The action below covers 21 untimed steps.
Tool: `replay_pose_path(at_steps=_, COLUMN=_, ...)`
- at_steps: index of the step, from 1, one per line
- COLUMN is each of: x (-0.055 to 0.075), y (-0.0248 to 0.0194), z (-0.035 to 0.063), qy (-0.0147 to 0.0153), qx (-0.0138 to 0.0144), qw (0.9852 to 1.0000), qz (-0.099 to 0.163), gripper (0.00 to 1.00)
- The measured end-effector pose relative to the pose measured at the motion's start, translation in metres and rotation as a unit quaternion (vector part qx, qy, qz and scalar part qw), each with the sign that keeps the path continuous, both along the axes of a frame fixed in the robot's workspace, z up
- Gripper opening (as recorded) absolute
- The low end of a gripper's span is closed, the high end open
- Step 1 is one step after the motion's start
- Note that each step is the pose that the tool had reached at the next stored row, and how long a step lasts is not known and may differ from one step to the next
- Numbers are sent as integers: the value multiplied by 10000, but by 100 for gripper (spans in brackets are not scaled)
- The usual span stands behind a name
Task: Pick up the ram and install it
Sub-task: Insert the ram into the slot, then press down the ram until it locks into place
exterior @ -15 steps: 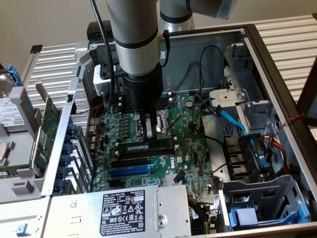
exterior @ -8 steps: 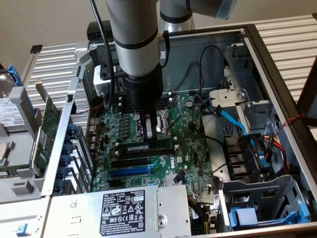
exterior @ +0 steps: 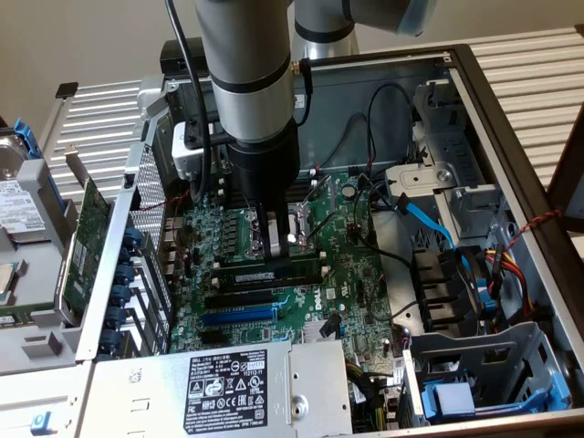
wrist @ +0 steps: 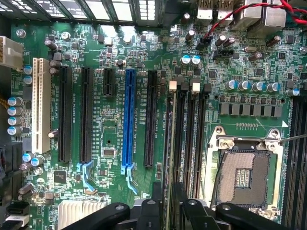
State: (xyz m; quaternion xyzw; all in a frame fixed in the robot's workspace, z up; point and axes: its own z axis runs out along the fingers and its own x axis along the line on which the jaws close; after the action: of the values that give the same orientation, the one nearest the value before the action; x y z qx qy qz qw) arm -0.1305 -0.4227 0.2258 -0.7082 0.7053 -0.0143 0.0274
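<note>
The ram (exterior: pixel 269 273) is a long dark stick with a pale label. It stands on edge in the memory slot nearest the expansion slots, beside the bare processor socket (exterior: pixel 278 233). My gripper (exterior: pixel 276 260) reaches straight down from the grey arm onto the stick's middle. In the wrist view the ram (wrist: pixel 169 143) shows edge-on as a thin line running between my black fingers (wrist: pixel 151 213). My gripper (wrist: pixel 170 213) is open, one finger on each side of the stick with a little gap.
Black and blue expansion slots (wrist: pixel 128 120) lie beside the memory slots. The power supply (exterior: pixel 228 388) borders the board at the front. Drive cages with blue clips (exterior: pixel 456 401) and cables (exterior: pixel 429 224) fill the exterior view's right. A hinged card bracket (exterior: pixel 100 265) stands at its left.
</note>
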Motion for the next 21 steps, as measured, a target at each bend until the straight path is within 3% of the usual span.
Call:
replay_pose_path(at_steps=1, x=0, y=0, z=0, qy=0, qx=0, qw=10000, qz=0, gripper=28)
replay_pose_path(at_steps=14, x=-10, y=0, z=128, qy=3, qx=1, qw=10000, qz=0, gripper=28)
replay_pose_path(at_steps=21, x=-13, y=0, z=143, qy=12, qx=1, qw=10000, qz=1, gripper=28)
